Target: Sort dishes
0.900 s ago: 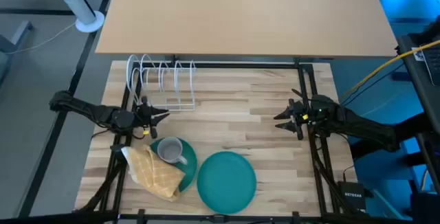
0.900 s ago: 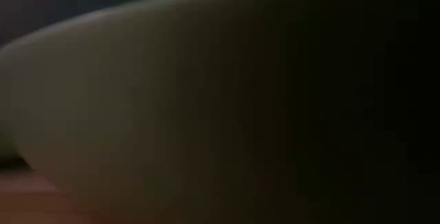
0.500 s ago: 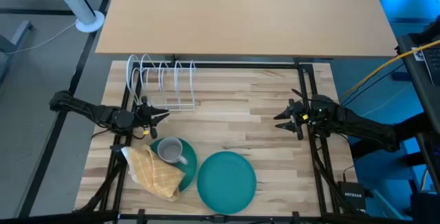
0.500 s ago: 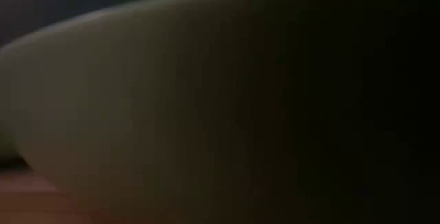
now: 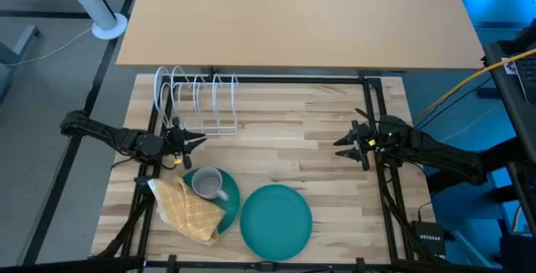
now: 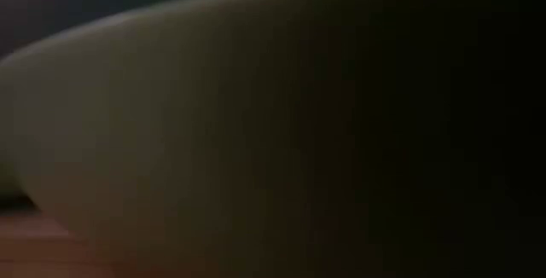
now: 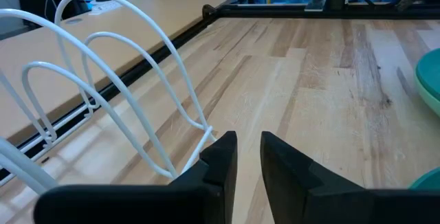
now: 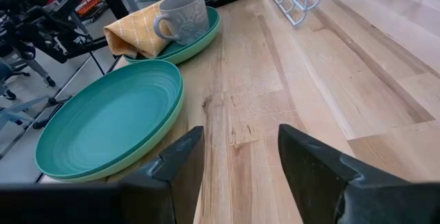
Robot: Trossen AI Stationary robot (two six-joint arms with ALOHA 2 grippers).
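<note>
Risk: grey mug (image 5: 207, 182) atop plate (image 5: 224, 191), cloth (image 5: 188, 208) alongside, may topple if lifted together; left gripper (image 5: 194, 140) narrowly parted, right gripper (image 5: 342, 146) spread.

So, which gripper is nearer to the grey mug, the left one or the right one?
The left. The left gripper hovers just beyond the grey mug, beside the white rack. The right gripper is far across the table, past the large teal plate.
</note>
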